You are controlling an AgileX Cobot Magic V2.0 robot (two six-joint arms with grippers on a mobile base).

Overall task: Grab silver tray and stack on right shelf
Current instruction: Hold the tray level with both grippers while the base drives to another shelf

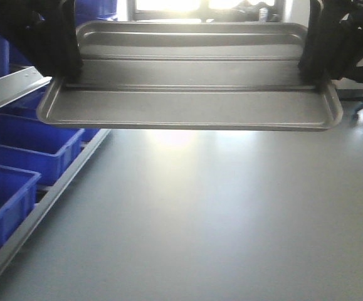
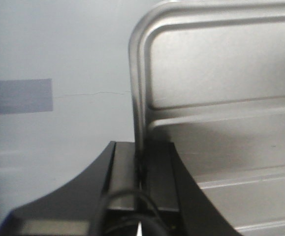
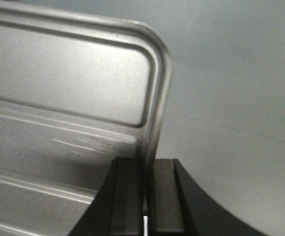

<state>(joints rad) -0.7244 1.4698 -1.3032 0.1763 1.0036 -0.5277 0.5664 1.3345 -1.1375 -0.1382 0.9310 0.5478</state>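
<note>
The left jaws are closed narrow on the left short rim of the silver tray [image 2: 221, 98], with one black finger [image 2: 125, 169] outside the rim and the other inside it. The right jaws pinch the opposite short rim the same way, with black fingers [image 3: 127, 191] on either side of the thin metal edge. In the front view the left arm [image 1: 43, 37] and right arm [image 1: 338, 37] come down from the top corners as dark shapes. They are mostly cut off, so their joints cannot be read.

The tray hangs crosswise between them, well above the grey floor [image 1: 219, 219] and touching nothing else. Window glare washes out the area behind its far rim. The metal is shiny, with rounded corners, a raised rim and two long ribs.

Blue plastic bins [image 1: 24, 144] sit in a sloping metal rack [image 1: 62, 188] at lower left, cropped by the frame. The left wrist view shows a bluish patch [image 2: 16, 96] on the floor.
</note>
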